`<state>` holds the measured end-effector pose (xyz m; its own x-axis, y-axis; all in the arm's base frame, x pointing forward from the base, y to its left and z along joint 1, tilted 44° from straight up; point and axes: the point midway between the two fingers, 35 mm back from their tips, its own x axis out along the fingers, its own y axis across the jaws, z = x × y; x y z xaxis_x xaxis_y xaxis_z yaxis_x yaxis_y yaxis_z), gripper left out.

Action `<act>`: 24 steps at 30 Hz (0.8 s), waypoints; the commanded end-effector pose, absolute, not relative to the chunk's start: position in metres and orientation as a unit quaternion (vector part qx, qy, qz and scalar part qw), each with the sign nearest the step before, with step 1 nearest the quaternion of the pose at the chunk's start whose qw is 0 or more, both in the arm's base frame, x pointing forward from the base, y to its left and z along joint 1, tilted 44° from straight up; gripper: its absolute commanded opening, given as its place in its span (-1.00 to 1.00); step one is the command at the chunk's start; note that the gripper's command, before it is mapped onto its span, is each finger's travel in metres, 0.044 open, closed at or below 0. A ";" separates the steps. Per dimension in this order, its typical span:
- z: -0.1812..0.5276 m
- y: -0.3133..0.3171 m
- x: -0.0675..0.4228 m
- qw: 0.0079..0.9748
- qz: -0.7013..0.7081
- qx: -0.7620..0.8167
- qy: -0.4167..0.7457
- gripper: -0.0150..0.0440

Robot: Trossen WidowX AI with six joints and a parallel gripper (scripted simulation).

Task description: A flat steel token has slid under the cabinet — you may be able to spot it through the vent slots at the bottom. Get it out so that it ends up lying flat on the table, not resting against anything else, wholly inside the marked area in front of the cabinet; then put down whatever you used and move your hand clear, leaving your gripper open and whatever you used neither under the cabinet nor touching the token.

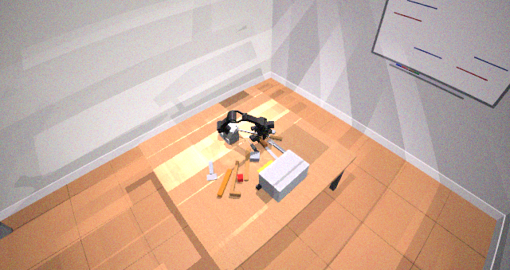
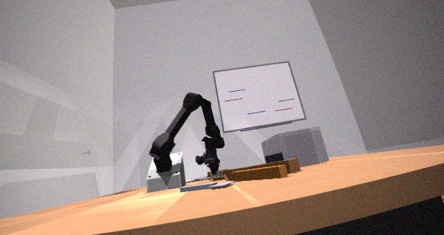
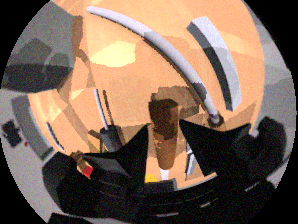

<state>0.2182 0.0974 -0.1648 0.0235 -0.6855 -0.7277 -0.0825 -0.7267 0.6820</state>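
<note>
From above you see the arm (image 1: pixel 248 119) reach from its grey base (image 1: pixel 231 137) toward the grey cabinet (image 1: pixel 284 174), with the tool (image 1: pixel 260 137) low over a cluster of sticks and rods near the middle of the worktop (image 1: pixel 307 140); at this size you cannot make out its fingers. A yellow marked patch (image 1: pixel 264 166) lies against the cabinet's near face, and an orange stick (image 1: pixel 224 182), a wooden T-shaped piece (image 1: pixel 235 181), a red block (image 1: pixel 240 178) and a small white piece (image 1: pixel 211 171) lie off to the side of it. You cannot spot the steel token anywhere here. From the low exterior view the arm (image 2: pixel 180 118) arches over and the tool (image 2: pixel 211 168) points down, almost at the worktop (image 2: pixel 312 190), just behind long wooden bars (image 2: pixel 258 172) and a flat grey piece (image 2: pixel 205 186); the cabinet (image 2: pixel 298 146) stands well beyond, below a whiteboard (image 2: pixel 258 96), and the token is hidden from you here too. At the wrist a brown wooden stick (image 3: pixel 164 119) runs between the two dark fingers, which stand apart from its sides, so the tool (image 3: pixel 166 157) is open around the stick rather than clamped on it; a curved grey bar (image 3: pixel 143 32) lies on the worktop further out, and no token shows in this view
</note>
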 end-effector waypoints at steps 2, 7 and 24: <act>-0.165 0.098 0.219 0.236 -0.638 0.675 -0.284 0.05; -0.165 0.098 0.219 0.236 -0.638 0.675 -0.284 -0.07; -0.164 0.097 0.224 0.238 -0.640 0.674 -0.283 -0.49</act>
<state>0.2192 0.0967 -0.1642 0.0221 -0.6878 -0.7256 -0.0779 -0.7247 0.6846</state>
